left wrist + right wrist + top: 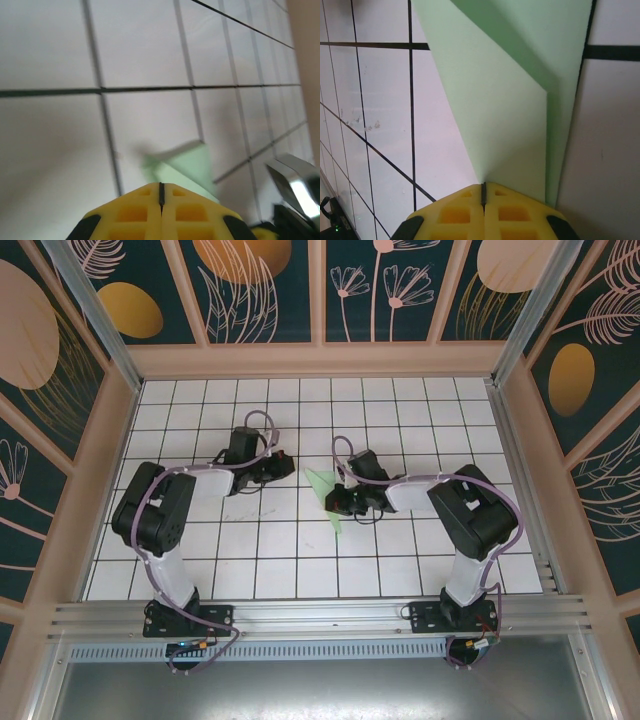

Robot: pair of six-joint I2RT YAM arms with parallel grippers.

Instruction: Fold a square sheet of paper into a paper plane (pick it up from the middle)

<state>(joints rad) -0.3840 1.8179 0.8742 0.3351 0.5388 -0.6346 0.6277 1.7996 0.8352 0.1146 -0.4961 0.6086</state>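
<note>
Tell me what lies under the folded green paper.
The white grid table runs under the green paper; grid lines vanish at its edges. The tiles beneath it are covered, so anything there cannot be seen.

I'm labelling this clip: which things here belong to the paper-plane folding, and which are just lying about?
Part of the job:
- folded green paper
- right end effector, shut, tips at the paper
- left end effector, shut, short of it

Not part:
- tiled table
- patterned walls

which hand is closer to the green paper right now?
Right. The right hand is right at the folded green paper, which reaches its fingertips. The left hand sits apart on the paper's left side.
</note>
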